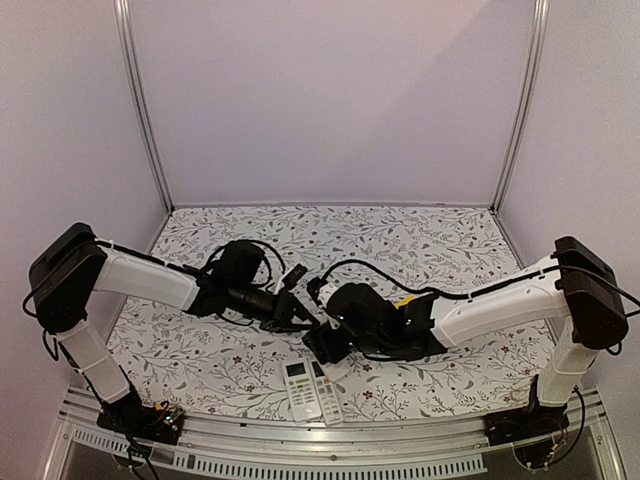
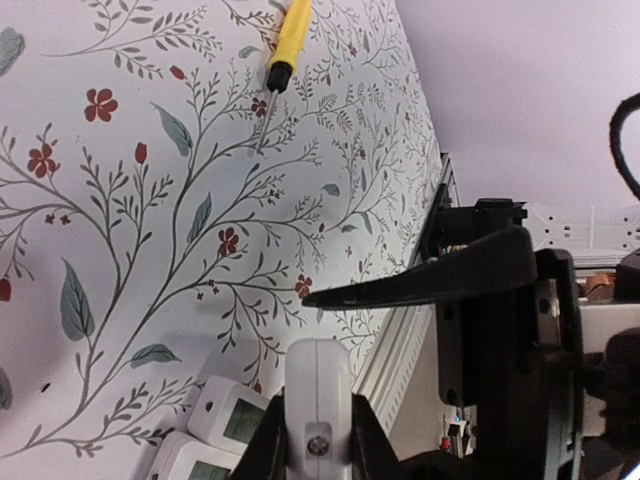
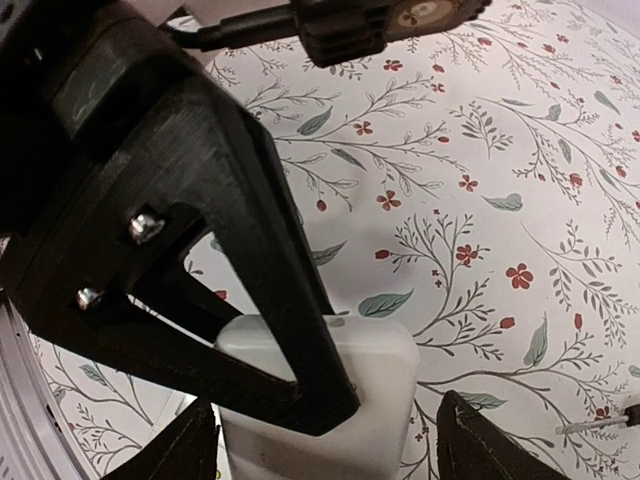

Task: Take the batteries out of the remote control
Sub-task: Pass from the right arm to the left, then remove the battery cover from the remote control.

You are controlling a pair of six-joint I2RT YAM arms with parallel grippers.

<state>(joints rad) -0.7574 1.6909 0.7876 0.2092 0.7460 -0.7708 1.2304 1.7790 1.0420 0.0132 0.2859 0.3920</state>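
Observation:
A white remote control [image 2: 318, 385] is held off the table, edge on, with my left gripper [image 2: 318, 425] shut on its two sides; a small screw shows in its end. In the right wrist view the same remote control [image 3: 375, 400] lies between the spread fingertips of my open right gripper [image 3: 325, 445], with gaps on both sides. The left gripper's black finger [image 3: 215, 240] crosses in front of it. Both grippers meet at mid-table, left gripper [image 1: 303, 320] and right gripper [image 1: 326, 345]. The batteries are hidden.
Two more white remotes with screens [image 1: 300, 387] [image 1: 326, 390] lie side by side near the table's front edge [image 1: 330, 425], below the grippers. A yellow-handled screwdriver [image 2: 287, 40] lies on the flowered cloth [image 2: 130, 200] further out. The right gripper's finger [image 2: 420, 282] reaches across close above the held remote.

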